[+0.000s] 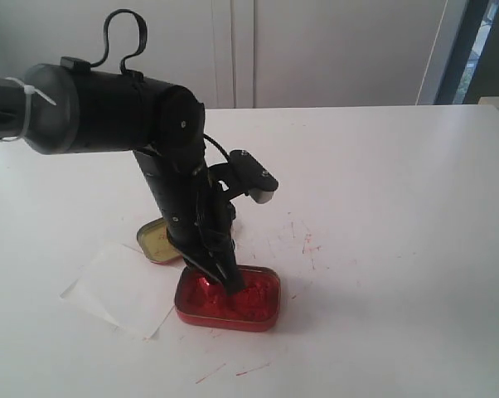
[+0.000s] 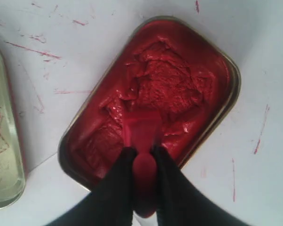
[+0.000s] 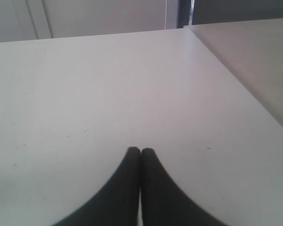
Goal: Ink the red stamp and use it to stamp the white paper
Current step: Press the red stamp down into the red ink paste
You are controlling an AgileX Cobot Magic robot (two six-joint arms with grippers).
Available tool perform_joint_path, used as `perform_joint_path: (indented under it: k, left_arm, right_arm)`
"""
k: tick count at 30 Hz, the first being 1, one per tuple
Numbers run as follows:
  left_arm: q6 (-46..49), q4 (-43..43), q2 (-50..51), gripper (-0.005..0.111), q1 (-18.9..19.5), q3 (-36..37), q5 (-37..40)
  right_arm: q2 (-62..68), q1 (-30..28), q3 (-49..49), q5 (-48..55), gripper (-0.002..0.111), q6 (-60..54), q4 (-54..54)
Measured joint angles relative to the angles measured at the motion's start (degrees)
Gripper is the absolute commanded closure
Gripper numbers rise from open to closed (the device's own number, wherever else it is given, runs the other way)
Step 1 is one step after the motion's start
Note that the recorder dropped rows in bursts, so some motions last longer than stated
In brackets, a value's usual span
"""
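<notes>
Exterior view: you see the left gripper (image 1: 231,282) lowered into the red ink tin (image 1: 266,311), with the white paper (image 1: 121,290) just beside the tin. Left wrist view: its fingers clamp the red stamp (image 2: 141,129), base in the ink. Right wrist view: the right gripper (image 3: 140,151) has its fingers pressed together

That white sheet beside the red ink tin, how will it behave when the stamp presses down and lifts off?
The white paper looks thin and flat, so probably floppy and light. On the smooth table it could slide under a sideways push. The red stamp sits in thick ink, so the sheet might cling and lift.
</notes>
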Motion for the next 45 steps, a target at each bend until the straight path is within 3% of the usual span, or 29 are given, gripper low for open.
perform_joint_path:
  k: [13,45]
  left_arm:
    - [0.6,-3.3,3.6,0.107,-2.3,-1.1,-2.7]
    - [0.9,-4.1,9.8,0.107,-2.2,-3.5,-2.4]
  right_arm:
    - [0.0,0.0,0.0,0.0,0.108,0.0,0.0]
    - [0.0,0.0,0.0,0.0,0.108,0.0,0.0]
